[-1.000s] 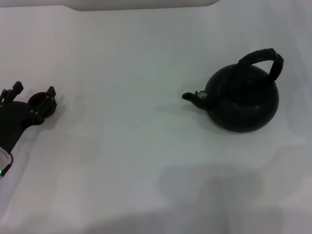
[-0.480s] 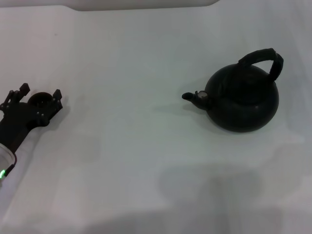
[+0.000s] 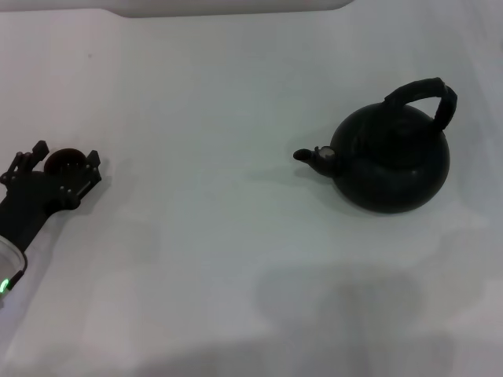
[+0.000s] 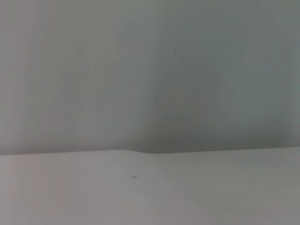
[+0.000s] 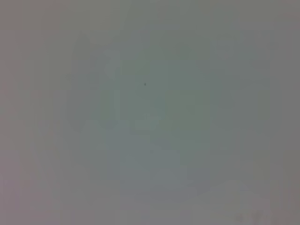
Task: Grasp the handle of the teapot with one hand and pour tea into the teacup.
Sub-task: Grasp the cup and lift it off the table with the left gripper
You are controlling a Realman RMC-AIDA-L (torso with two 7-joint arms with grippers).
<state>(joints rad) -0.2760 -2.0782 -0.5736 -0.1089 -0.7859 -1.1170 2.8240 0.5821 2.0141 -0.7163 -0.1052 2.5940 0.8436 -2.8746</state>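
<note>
Teapot far right, untouched; left gripper fingers apart around teacup (far left): nudge could tip cup.

Left gripper — matt black, angular fingers — on a pale wrist with a green light

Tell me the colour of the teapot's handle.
Black, like the teapot body; the handle shows best in the head view.

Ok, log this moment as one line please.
left tool: open around teacup | right tool: not in view | teapot: upright, untouched, spout toward teacup
</note>
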